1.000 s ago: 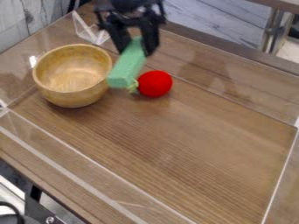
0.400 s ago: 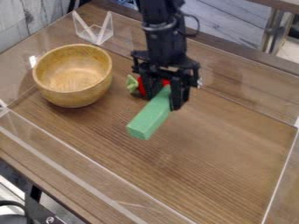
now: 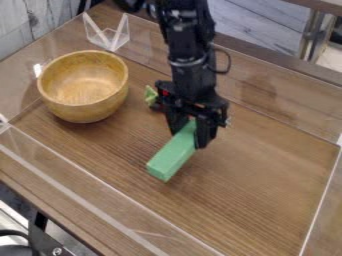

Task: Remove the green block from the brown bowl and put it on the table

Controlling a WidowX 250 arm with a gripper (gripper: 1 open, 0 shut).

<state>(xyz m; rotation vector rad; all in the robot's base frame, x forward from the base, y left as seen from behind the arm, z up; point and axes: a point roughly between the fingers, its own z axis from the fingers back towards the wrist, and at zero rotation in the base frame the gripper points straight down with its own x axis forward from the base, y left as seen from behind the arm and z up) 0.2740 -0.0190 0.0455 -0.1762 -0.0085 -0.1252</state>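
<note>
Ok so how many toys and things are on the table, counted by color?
Green: 1, the green block, held in the gripper.
Light tan: 1, the brown bowl, with nothing inside it.
Red: 1, a round red toy, mostly hidden behind the gripper.
Total: 3 things on the table.

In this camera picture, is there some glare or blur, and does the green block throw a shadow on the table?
Camera view: pale glare streaks lie on the table and along its clear plastic walls; the whole picture is soft and low in detail; the end effector looks slightly smeared; a dark shadow sits under the green block; the brown bowl is evenly lit inside.
</note>
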